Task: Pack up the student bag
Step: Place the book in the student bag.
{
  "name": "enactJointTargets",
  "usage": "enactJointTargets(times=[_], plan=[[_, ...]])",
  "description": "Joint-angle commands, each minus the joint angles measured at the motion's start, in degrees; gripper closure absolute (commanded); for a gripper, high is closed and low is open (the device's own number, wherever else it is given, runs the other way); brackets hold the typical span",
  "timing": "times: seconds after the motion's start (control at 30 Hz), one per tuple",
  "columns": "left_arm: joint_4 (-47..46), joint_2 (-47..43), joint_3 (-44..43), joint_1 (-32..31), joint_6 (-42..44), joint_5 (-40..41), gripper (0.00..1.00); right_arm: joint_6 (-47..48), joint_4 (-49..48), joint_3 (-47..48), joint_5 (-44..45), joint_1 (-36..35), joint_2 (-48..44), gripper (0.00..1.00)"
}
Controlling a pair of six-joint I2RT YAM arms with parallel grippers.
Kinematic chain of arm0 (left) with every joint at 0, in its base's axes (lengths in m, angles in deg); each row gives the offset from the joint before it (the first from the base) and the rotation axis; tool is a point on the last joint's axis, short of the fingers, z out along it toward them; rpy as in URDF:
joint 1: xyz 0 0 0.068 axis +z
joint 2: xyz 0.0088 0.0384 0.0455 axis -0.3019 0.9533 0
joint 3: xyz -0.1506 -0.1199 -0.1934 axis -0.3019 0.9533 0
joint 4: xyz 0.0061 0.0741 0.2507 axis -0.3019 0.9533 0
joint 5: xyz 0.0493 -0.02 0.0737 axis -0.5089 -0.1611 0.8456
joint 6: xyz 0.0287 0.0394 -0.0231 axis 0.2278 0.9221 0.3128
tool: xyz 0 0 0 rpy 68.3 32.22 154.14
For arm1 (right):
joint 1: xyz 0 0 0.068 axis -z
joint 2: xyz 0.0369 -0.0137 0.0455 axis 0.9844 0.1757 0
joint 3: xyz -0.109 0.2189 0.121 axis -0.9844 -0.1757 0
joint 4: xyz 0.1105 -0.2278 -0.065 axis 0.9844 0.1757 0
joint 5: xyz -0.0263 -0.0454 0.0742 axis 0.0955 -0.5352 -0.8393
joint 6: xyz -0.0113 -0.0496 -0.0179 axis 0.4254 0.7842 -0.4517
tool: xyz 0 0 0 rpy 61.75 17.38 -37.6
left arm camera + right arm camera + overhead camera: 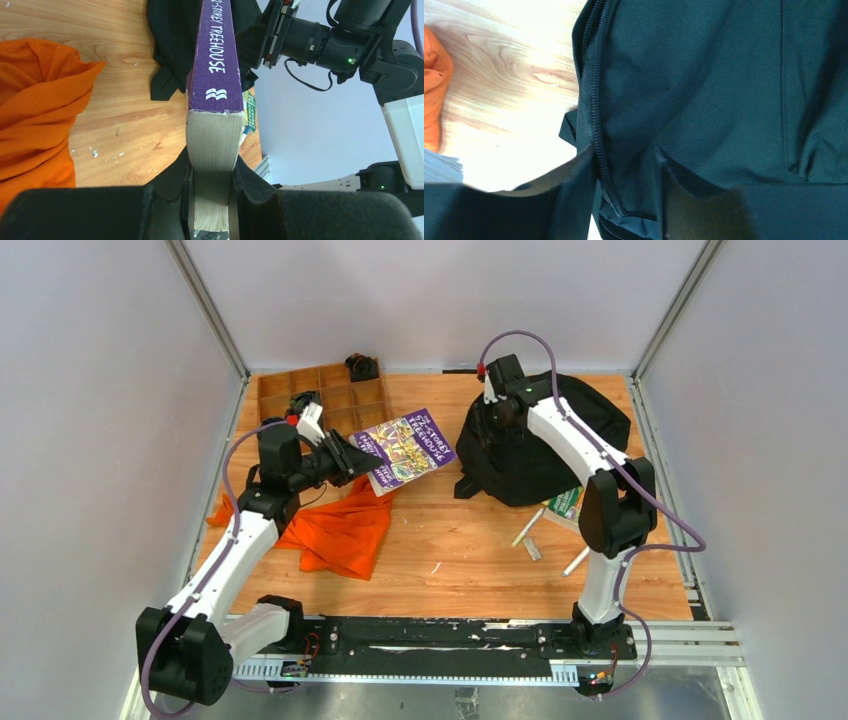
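Top view: the large black fabric student bag lies upper right on the wooden tabletop.

Left wrist view: the left hand clamps a purple paperback book, its spine reading "STOREY TREEHOUSE".

Right wrist view: the right hand is closing on bag fabric beside the zip.

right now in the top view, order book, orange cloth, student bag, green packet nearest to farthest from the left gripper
1. book, held in the left gripper
2. orange cloth, just below it
3. student bag, to the right
4. green packet, far right

Orange cloth lies crumpled on wooden table.
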Motion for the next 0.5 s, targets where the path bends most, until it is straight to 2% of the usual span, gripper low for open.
enactJointTargets(times=[0.0,0.13,0.17,0.47], plan=[[-5.9,-0.4,-0.3,0.0,0.2,-2.7,1.00,0.7,1.2,1.6,2.4,-0.2,-0.6,0.60],[-6.3,-0.1,-0.4,-0.1,0.3,-3.4,1.00,0.8,1.9,2.1,2.4,-0.2,-0.6,0.95],[-6.3,0.0,-0.5,-0.2,0.4,-3.5,1.00,0.8,2.0,2.4,2.4,-0.1,-0.6,1.00],[-6.3,2.0,-2.7,-4.7,1.6,-2.6,1.00,0.7,2.6,4.0,4.6,-0.2,-5.5,1.00]])
